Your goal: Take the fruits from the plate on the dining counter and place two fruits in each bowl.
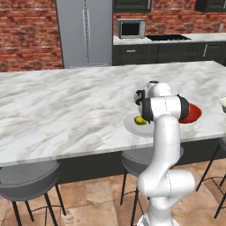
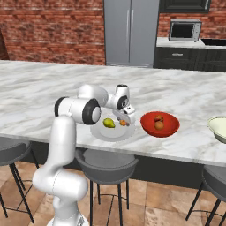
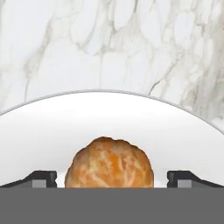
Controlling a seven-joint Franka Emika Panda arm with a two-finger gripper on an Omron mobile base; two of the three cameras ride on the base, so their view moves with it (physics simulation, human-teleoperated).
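My gripper (image 2: 126, 120) hangs low over the plate (image 2: 104, 133) on the dining counter (image 2: 39, 88). It is open, with a round orange-brown fruit (image 3: 110, 164) between its widely spread fingertips (image 3: 43, 177); that fruit (image 2: 123, 123) lies on the plate's right side. The yellow-green oval fruit (image 2: 109, 123) rests to its left on the plate, and is also seen beside my arm (image 1: 140, 120). Two orange fruits (image 2: 159, 125) lie in the red bowl (image 2: 170, 128), just right of the plate. The pale greenish-white bowl (image 2: 218, 129) stands at the far right; its inside is cut off.
Round grey stools (image 2: 106, 162) (image 1: 26, 178) stand under the counter's near edge. A back counter with a microwave (image 2: 185, 31) and a steel fridge (image 2: 130, 31) line the brick wall. Bare marble (image 1: 66, 106) stretches left of the plate.
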